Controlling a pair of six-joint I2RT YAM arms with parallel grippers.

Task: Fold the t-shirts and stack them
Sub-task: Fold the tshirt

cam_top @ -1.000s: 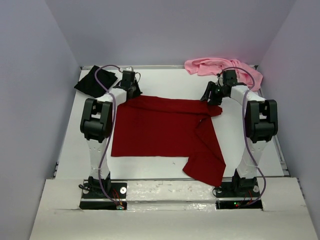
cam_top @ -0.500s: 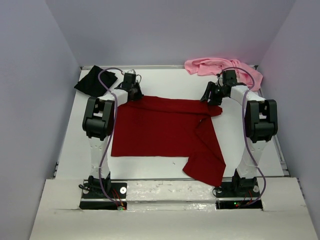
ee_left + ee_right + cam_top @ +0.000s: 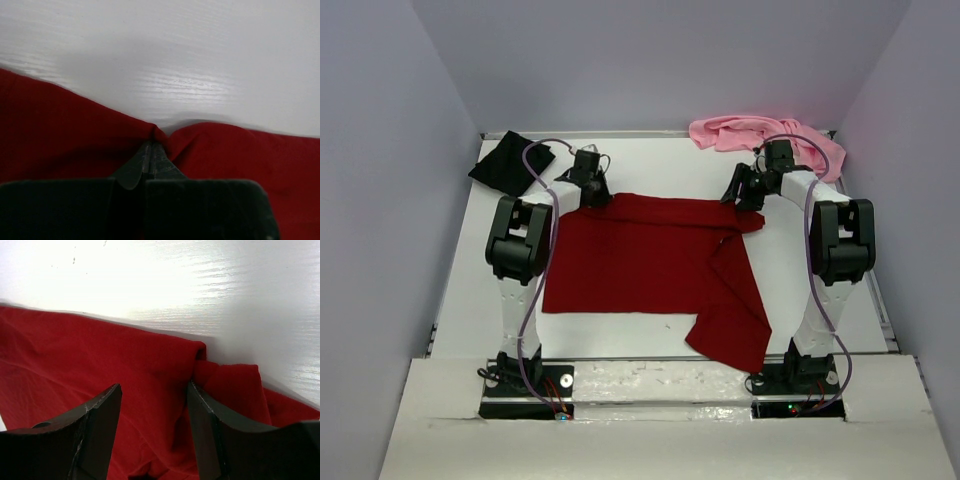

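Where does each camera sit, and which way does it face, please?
Top external: above, behind the bases, looking down; table, both arms, dark red shirt.
Left wrist: on left arm, faces that shirt's far edge; left gripper shut on it.
Right wrist: on right arm, faces its far right corner; right gripper open.
All show that shirt.

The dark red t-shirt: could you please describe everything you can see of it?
The dark red t-shirt, plain soft cloth, lies mostly flat on the white table, its right part folded over toward the near edge. The left pincer is shut on its far left edge; the open right pincer straddles a fold at its far right corner.
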